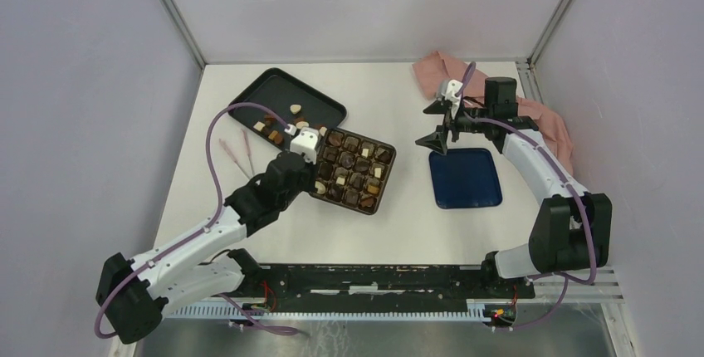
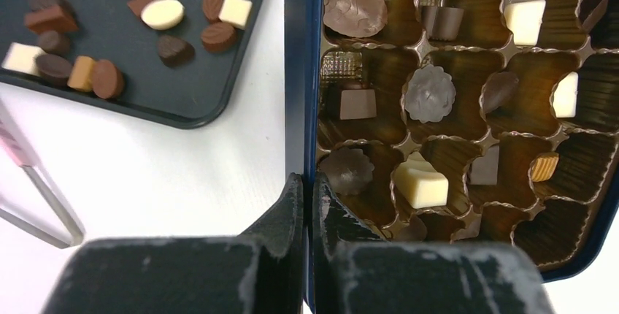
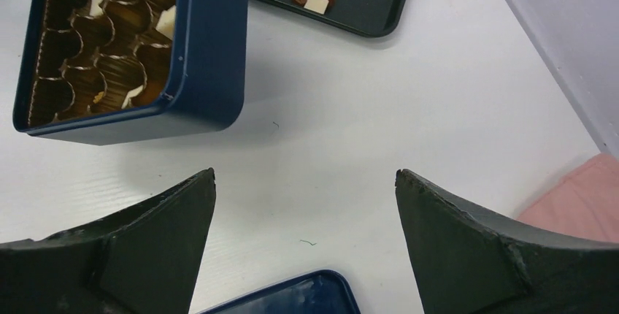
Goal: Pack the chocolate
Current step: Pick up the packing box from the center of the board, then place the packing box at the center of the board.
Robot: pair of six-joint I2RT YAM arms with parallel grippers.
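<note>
Beside the left end effector [image 2: 307,182], clamped on the box [image 2: 295,73], lies chocolate [image 2: 420,184].

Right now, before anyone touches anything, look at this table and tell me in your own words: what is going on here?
A two-armed robot is packing chocolate. The left end effector is shut on the side wall of the blue box, whose compartments are filled. More loose pieces lie on the black tray beside it. The right end effector hangs open over the table near a flat blue lid, holding nothing.
</note>
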